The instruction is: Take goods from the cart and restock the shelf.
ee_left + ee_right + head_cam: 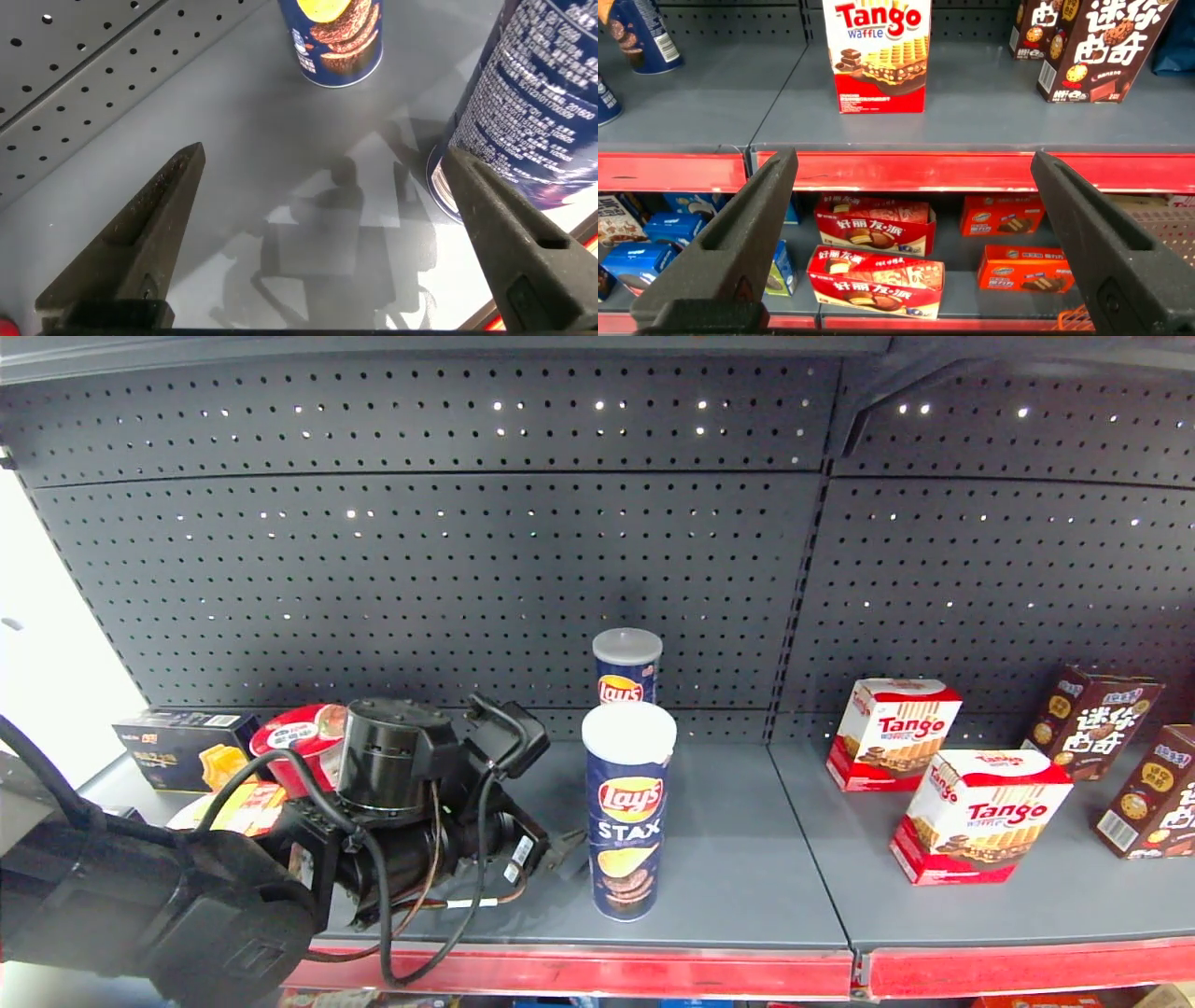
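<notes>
Our left arm [140,896] lies low and runs almost level. Its wrist [448,845] is rolled so that the round motor housing [378,747] faces up, and black cables [387,933] loop below it. The left gripper [566,846] points straight on from the wrist's end, and its two dark fingers [140,233] are spread wide and grip nothing. Our right gripper [915,161] is the same, with fingers [1106,243] far apart and empty, aimed forward.
</notes>
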